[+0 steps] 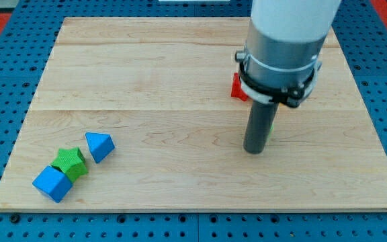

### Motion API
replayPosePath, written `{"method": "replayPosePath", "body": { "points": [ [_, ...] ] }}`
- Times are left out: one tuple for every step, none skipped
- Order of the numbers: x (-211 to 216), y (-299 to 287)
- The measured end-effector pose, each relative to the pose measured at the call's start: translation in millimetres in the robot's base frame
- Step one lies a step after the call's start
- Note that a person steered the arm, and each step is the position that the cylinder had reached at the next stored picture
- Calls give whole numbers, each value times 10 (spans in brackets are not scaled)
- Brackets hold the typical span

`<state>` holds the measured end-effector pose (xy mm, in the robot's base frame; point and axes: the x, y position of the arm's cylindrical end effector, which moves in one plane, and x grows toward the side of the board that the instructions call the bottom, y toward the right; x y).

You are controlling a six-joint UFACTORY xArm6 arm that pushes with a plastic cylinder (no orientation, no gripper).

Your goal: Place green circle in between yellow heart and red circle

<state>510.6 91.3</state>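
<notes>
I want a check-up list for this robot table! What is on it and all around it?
Surface: wooden board, flat, pale planks.
Job's things: red block, mostly hidden behind the arm, shape unclear; green circle and yellow heart cannot be made out.
Clutter: green star, blue triangle and blue block, bunched at the view's bottom left.
Grippers: none; my tip is on the board below the red block, far from the bunch.
Cables: nothing seen.
Surroundings: blue pegboard under the board.
</notes>
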Motion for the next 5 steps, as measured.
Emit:
{"method": "replayPosePath", "body": {
  "points": [
    [-362, 190],
    [-637, 351],
    [-1012, 556],
    [-1338, 573],
    [-1227, 509]
  ]
}}
